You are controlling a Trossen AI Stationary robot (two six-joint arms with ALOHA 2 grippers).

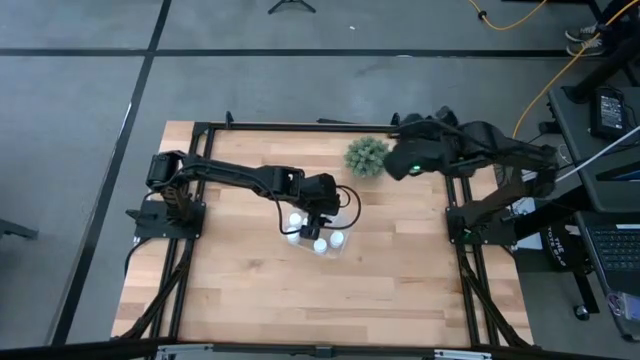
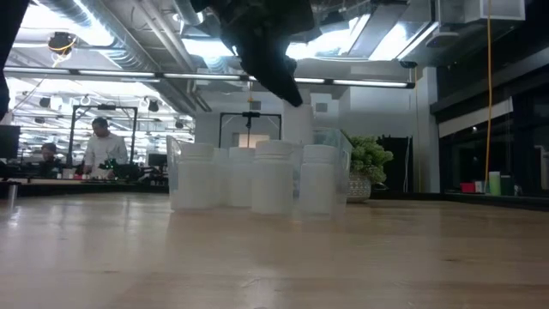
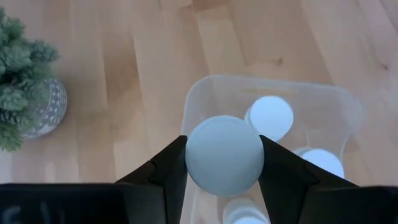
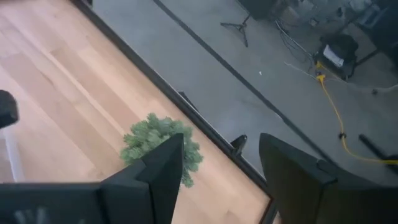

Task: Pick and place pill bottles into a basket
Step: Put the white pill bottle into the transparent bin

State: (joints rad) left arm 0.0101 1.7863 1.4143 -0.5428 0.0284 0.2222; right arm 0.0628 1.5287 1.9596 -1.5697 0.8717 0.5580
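Observation:
My left gripper point(image 1: 322, 205) hangs over the clear basket point(image 1: 345, 228) at the table's middle, shut on a white pill bottle point(image 3: 224, 155). In its wrist view I look down on the bottle's round cap. Four other bottles point(image 3: 270, 117) stand upright in the basket point(image 3: 348, 102) below; the low view shows them side by side point(image 2: 274, 176). My right gripper point(image 4: 221, 168) is open and empty, high over the green plant point(image 4: 158, 146) at the table's far side. My left gripper pinches the bottle between its two fingers, one finger point(image 3: 168, 168) on each opposite side of its upper part point(image 3: 194, 155). The fingers come from above, pointing down. The bottle is upright, cap up, lifted clear over the basket.
The green spiky plant in its patterned pot point(image 1: 367, 157) stands just beyond the basket toward the far right; it also shows in the left wrist view point(image 3: 28, 93). Bare wooden table point(image 1: 250, 290) lies on the near side. People sit in the room behind point(image 2: 103, 146).

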